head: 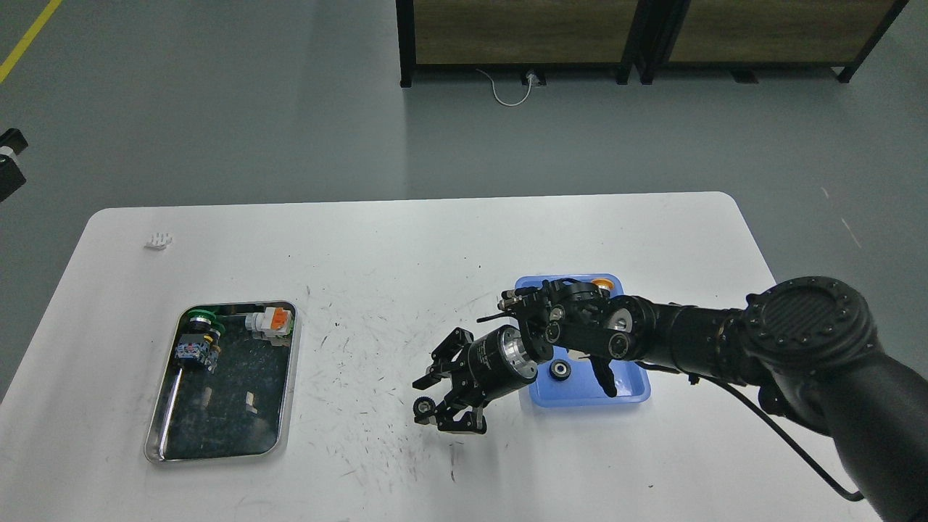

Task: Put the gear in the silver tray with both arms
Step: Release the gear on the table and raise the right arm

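Note:
My right gripper hangs low over the white table, left of the blue tray. Its jaws stand apart. A small black gear sits at the lower fingertips, on or just above the table top; I cannot tell whether it touches them. A second small black gear lies in the blue tray. The silver tray lies far to the left and holds a green-and-black button part and a white-and-orange connector. The tip of my left gripper shows at the left edge.
My right arm crosses over the blue tray and hides part of it; an orange part shows at its far edge. A small white piece lies at the table's back left. The black tip of my left gripper shows at the left edge.

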Tool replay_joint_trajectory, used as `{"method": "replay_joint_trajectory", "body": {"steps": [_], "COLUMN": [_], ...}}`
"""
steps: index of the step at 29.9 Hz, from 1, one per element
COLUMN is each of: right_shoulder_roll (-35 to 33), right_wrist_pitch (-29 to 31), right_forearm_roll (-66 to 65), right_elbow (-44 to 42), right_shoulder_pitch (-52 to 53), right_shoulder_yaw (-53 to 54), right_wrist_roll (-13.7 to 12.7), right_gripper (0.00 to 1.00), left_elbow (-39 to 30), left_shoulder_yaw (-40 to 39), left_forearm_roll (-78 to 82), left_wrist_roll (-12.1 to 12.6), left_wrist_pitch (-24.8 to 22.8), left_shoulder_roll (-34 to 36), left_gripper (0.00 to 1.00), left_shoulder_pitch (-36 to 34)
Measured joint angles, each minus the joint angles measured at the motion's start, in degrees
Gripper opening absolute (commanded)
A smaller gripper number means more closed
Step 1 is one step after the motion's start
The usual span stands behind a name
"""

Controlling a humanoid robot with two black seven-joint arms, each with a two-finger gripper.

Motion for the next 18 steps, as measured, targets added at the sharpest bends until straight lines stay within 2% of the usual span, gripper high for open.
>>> {"method": "replay_joint_trajectory", "body": {"steps": [11, 18], "right_shoulder_roll": [-0.12, -10.06], "right_wrist_pitch": [-0.19, -0.28], "right_forearm_roll": [0.94, 3.59], "right_elbow": [-0.51, -0.95], "right_shoulder_pitch": [1.13, 3.93], "right_shoulder_yaw": [2.92, 9.21], "right_wrist_roll": [0.58, 0.60], "right_gripper": [0.78, 0.84], "left_elbow": [0.02, 1.25], "left_shoulder_yaw": [-0.05, -0.65], "left_forearm_roll": [0.06, 0.27], "left_wrist_roll": [-0.20, -3.84], "left_wrist_pitch": [-0.03, -0.03], "left_shoulder_roll": [0.01, -0.08], "left_gripper": [0.99, 0.98], "left_shoulder_pitch": [0.21, 0.21]}}
